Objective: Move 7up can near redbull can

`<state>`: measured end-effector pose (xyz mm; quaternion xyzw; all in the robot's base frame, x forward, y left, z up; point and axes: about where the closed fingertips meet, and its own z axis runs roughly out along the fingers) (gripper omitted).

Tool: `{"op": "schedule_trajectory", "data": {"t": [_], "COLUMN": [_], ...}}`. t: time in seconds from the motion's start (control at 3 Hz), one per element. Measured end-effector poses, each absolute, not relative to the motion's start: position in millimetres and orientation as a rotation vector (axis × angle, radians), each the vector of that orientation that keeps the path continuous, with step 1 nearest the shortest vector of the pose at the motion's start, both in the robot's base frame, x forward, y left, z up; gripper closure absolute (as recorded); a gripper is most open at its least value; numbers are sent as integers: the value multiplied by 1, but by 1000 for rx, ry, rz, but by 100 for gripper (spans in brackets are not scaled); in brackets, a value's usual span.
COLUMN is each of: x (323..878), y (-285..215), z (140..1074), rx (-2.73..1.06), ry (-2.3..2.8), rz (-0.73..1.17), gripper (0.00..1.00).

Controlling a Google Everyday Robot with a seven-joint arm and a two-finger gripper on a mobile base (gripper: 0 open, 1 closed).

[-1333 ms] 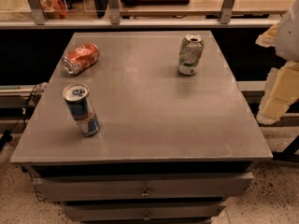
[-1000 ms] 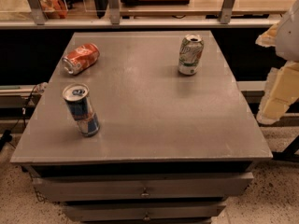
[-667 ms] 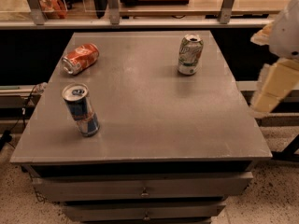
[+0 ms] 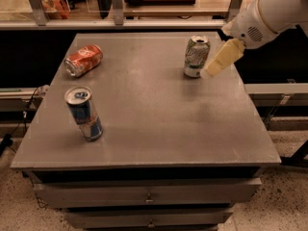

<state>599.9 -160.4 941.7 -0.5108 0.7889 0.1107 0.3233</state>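
Observation:
The 7up can (image 4: 196, 56) stands upright at the far right of the grey table (image 4: 159, 129); it is white and pale green with a silver top. The redbull can (image 4: 84, 113), blue and silver, stands upright near the table's front left. My gripper (image 4: 220, 60), cream-coloured on a white arm (image 4: 269, 13), reaches in from the upper right. Its tip is just to the right of the 7up can, held above the table at about the height of the can's top, not touching it.
An orange-red can (image 4: 84, 60) lies on its side at the far left of the table. A shelf with metal posts (image 4: 144, 23) runs behind the table. Drawers (image 4: 149, 196) sit under the tabletop.
My arm and gripper have swung in from the right edge of the view towards the left, up to the 7up can. The cans have not moved.

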Motion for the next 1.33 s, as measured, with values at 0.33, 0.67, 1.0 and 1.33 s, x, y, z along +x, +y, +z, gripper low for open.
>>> {"op": "schedule_trajectory", "data": {"t": [0.33, 0.67, 1.0, 1.33], "x": [637, 658, 675, 680], "y": [-170, -175, -164, -161], "z": [944, 938, 928, 917], "rx": [-1197, -1087, -1004, -966], "ry": [2045, 2004, 1970, 1972], "rz": [292, 361, 445, 479], "gripper": [0, 0, 0, 0]}}
